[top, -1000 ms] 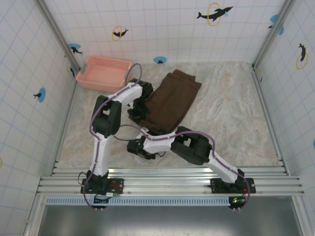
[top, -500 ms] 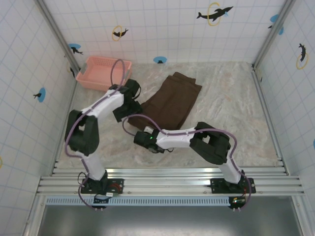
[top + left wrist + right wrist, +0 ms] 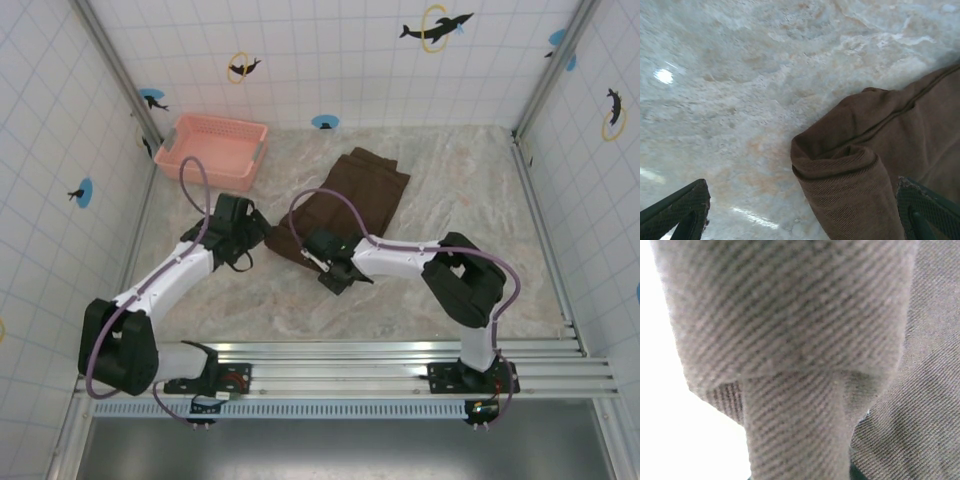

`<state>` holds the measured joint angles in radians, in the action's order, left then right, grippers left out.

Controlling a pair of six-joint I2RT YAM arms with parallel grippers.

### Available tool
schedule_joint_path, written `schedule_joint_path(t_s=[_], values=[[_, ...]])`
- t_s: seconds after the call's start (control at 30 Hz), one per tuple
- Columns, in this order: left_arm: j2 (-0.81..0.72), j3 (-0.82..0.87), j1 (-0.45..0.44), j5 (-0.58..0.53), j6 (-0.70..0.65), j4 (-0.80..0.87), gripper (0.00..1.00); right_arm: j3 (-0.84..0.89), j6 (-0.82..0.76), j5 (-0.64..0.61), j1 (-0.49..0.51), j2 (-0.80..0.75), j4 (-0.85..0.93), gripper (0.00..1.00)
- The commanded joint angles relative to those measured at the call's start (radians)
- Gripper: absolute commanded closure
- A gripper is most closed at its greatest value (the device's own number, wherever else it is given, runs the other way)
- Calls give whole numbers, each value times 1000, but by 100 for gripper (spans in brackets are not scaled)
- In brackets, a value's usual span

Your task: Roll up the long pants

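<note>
The long pants are dark brown cloth lying flat mid-table, their length running from far right to near left. Their near end is turned over into a short thick roll. My left gripper sits at the left corner of that near end. It is open, with its fingers wide apart on either side of the rolled corner. My right gripper rests on the near edge of the pants. In the right wrist view a hanging fold of brown cloth hides its fingers.
A pink slatted basket stands at the far left against the tiled wall. Bare marble table lies to the right of the pants, and more of it to their left. A metal rail borders the near edge.
The left arm has swung out to the left and risen, its gripper now at the pants' near left corner. The right gripper has stayed at the pants' near edge.
</note>
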<state>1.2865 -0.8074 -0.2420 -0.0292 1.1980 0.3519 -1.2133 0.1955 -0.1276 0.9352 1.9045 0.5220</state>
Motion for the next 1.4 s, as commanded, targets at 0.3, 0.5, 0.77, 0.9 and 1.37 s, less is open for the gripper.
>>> schedule_joint_path(t_s=[0.3, 0.5, 0.77, 0.9, 1.37], values=[[-43, 209, 14, 185, 237, -482, 3, 107, -3, 139, -64, 15, -18, 100], [-27, 288, 14, 195, 292, -552, 3, 114, 5, 163, -67, 27, -31, 100], [105, 283, 12, 223, 311, -648, 3, 113, 4, 155, -63, 16, -17, 100], [156, 272, 5, 227, 302, -676, 3, 113, -3, 148, -58, 14, -11, 100], [317, 323, -17, 174, 323, -962, 3, 68, -20, 154, -41, 18, 38, 100]])
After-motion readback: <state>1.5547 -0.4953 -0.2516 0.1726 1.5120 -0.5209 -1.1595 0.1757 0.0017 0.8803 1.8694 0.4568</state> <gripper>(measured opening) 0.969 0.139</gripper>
